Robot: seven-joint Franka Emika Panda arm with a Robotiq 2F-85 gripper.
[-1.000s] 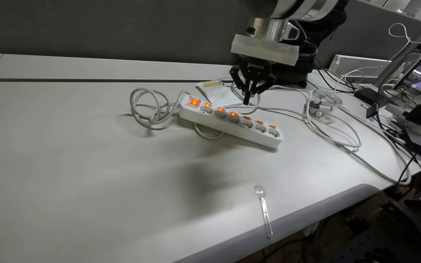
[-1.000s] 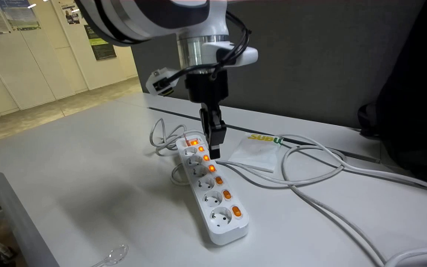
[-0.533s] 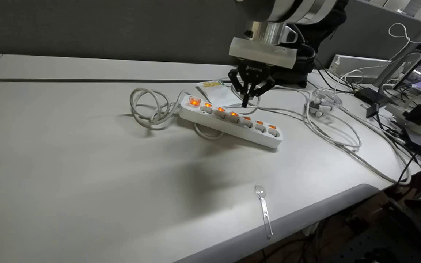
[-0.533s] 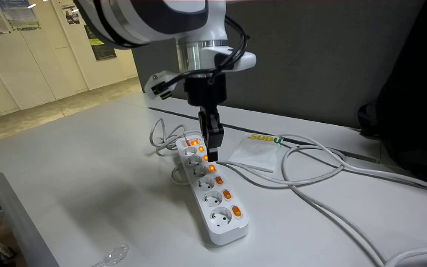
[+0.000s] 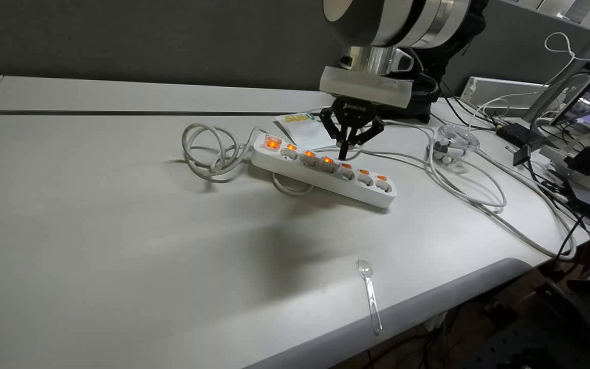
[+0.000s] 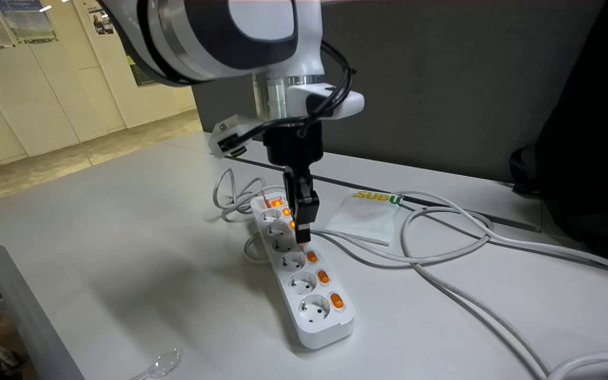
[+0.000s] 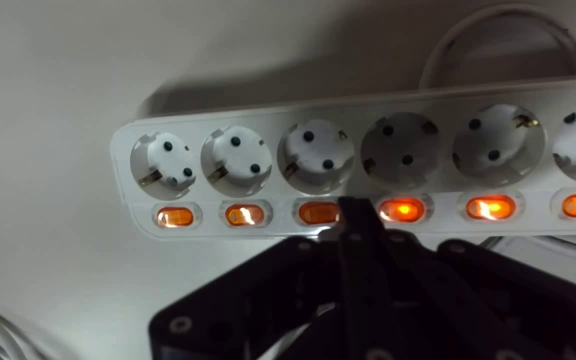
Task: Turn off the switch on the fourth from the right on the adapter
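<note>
The adapter, a long white power strip, lies on the table in both exterior views (image 5: pixel 320 180) (image 6: pixel 328 333) and spans the wrist view (image 7: pixel 127 160). Its three small switches nearest the cordless end are unlit; the others in view glow. The fourth switch from that end is lit in an exterior view (image 5: pixel 328 160) and in the wrist view (image 7: pixel 402 210). My gripper (image 5: pixel 343 152) is shut and empty, pointing down over the switch row. In the wrist view its tips (image 7: pixel 360 206) lie between the unlit third and lit fourth switches. In an exterior view the tips (image 6: pixel 303 235) mostly hide the fourth switch.
A white packet (image 5: pixel 305 134) lies behind the strip. Looped white cords (image 6: pixel 441 258) run along the table beside it. A clear cup-like object (image 5: pixel 456 141) with cables stands farther right. A clear plastic spoon (image 5: pixel 370 294) lies near the front edge. A dark partition (image 6: pixel 467 95) stands behind.
My shut gripper has moved down, closer to the strip's switch row, and slightly along the strip. The strip has not moved, and no light change is visible.
</note>
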